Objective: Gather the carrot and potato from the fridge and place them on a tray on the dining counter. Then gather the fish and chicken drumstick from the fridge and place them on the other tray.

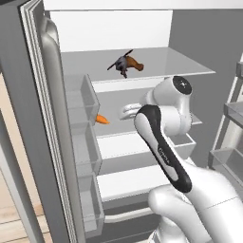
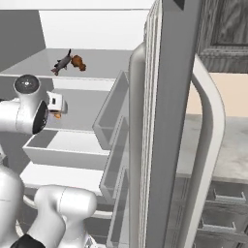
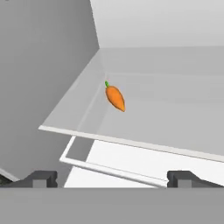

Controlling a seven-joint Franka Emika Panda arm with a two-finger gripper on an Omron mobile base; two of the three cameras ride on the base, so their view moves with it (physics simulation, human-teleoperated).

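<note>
An orange carrot (image 3: 115,97) with a green stub lies on the fridge's middle glass shelf (image 3: 175,109), near its left side; it shows too as the carrot (image 1: 102,120) and the carrot (image 2: 57,115). My gripper (image 3: 112,178) is open, short of the shelf's front edge and aimed at the carrot, with nothing between its fingertips (image 3: 41,178). The white hand (image 1: 127,111) reaches into the fridge. On the upper shelf a dark fish (image 1: 121,63) lies against a brown chicken drumstick (image 1: 135,65); both also show from the right (image 2: 62,63). Potato and trays are out of view.
The open fridge door (image 1: 47,118) with clear bins (image 1: 83,102) stands close on the left. The other door (image 2: 164,121) and its bins rise on the right. A white drawer (image 2: 63,145) sits under the carrot's shelf. A grey counter (image 2: 218,145) lies beyond.
</note>
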